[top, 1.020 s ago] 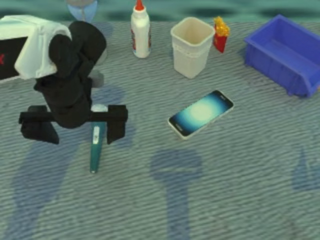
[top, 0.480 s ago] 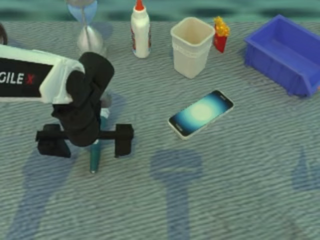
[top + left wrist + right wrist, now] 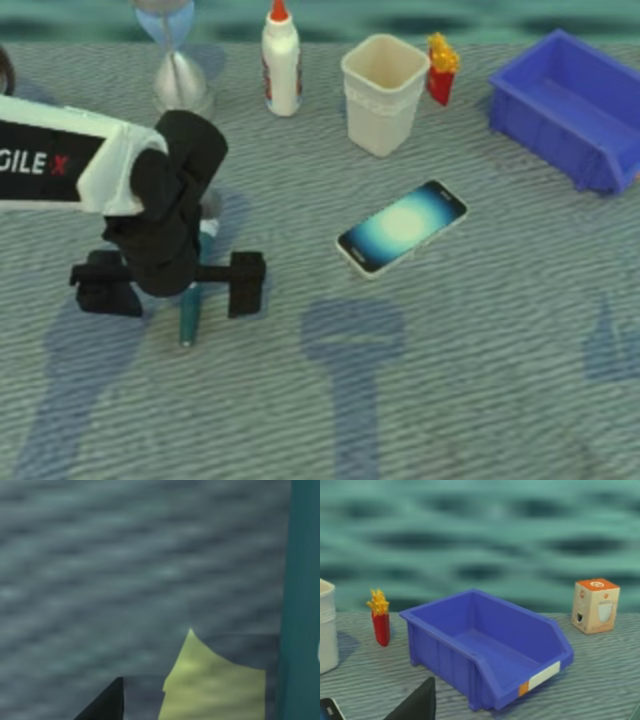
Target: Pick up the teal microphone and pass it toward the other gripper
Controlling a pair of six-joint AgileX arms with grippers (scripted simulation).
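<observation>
The teal microphone lies on the table at the left, and only the lower part of its handle shows below my left gripper. That gripper hangs right over it, open wide, with one finger on each side and clear of the handle. The mesh head is hidden under the wrist. In the left wrist view the teal handle runs along one edge, beside one black fingertip. My right gripper is outside the top view. Its wrist view shows one black finger far to one side, so it stands open and holds nothing.
Along the back stand an hourglass, a white glue bottle, a white cup, a red fries box and a blue bin. A phone lies mid-table. A small carton stands past the bin.
My left gripper came down and a little rightward over the microphone, then almost stopped. Its fingers stayed wide open. The microphone has not moved.
</observation>
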